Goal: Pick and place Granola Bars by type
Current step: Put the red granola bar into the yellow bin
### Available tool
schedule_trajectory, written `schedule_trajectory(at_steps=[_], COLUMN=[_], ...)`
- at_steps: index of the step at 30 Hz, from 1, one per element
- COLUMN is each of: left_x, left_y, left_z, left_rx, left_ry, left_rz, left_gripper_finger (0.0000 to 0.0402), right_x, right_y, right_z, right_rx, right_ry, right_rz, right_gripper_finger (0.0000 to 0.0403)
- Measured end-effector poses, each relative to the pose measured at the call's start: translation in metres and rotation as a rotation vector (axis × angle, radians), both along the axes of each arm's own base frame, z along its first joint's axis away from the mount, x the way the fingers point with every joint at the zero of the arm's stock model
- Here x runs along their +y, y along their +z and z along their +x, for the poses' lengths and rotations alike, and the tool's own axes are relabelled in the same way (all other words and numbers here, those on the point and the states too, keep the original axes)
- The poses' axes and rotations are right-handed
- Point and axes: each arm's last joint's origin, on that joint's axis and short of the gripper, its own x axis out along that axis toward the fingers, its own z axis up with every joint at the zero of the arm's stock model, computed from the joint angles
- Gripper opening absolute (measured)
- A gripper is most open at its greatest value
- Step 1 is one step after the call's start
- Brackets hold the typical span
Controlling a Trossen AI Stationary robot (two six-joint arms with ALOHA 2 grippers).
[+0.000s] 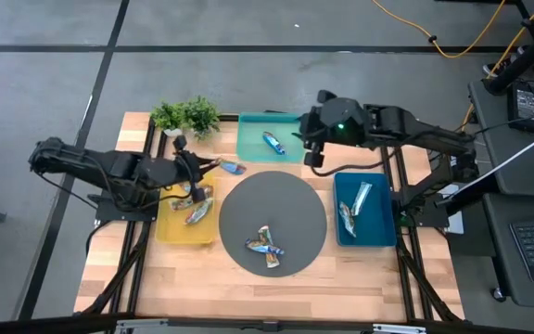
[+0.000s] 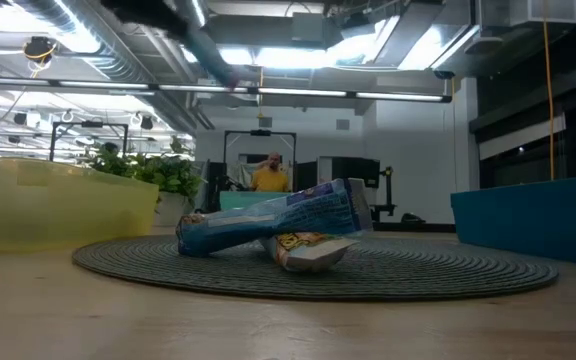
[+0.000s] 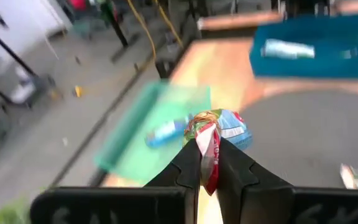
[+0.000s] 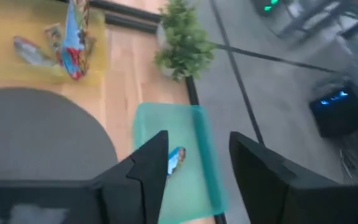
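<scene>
Wooden table [image 1: 119, 278]; left end effector [image 3: 208, 163] clamps red-multicoloured bar [image 3: 211, 138]; right end effector [image 4: 197, 163] open over teal tray [image 4: 201, 163].

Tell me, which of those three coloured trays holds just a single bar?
The teal tray by the plant: one blue bar lies in it. The yellow tray and dark-blue tray each hold more.

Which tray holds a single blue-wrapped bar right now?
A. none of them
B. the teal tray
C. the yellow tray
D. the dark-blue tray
B: the high view shows one blue-wrapped bar lying alone in the teal tray, under the open right tool; the yellow tray and the dark-blue tray hold other bars, several each.
</scene>
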Motion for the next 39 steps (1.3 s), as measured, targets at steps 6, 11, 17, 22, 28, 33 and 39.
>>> schedule_trajectory(at_steps=[6, 11, 17, 22, 28, 33, 39], left_x=[-0.007, -0.011, -0.018, -0.029, -0.034, -0.036, -0.04], left_y=[-0.007, -0.013, -0.022, -0.029, -0.043, -0.047, -0.066], left_z=[-0.019, -0.032, -0.04, -0.037, -0.037, -0.029, -0.012], left_rx=[0.181, 0.276, 0.382, 0.454, 0.683, 0.824, 0.913], left_ry=[0.048, 0.089, 0.123, 0.109, 0.22, 0.334, 0.369], left_rz=[-0.131, -0.286, -0.45, -0.476, -0.408, -0.243, -0.136], left_gripper_finger=[0.0019, 0.0019, 0.0019, 0.0019, 0.0018, 0.0016, 0.0016], right_x=[-0.023, -0.044, -0.068, -0.081, -0.087, -0.086, -0.086], right_y=[-0.02, -0.02, -0.015, -0.014, -0.014, -0.014, -0.014], right_z=[0.007, 0.004, 0.0, -0.004, -0.007, -0.007, -0.007], right_rx=[0.021, -0.003, -0.086, -0.117, -0.122, -0.123, -0.127], right_ry=[0.102, 0.131, 0.171, 0.201, 0.196, 0.204, 0.225], right_rz=[0.049, 0.074, 0.125, 0.17, 0.177, 0.182, 0.195], right_gripper_finger=[0.0172, 0.0172, 0.0172, 0.0172, 0.0172, 0.0172, 0.0172])
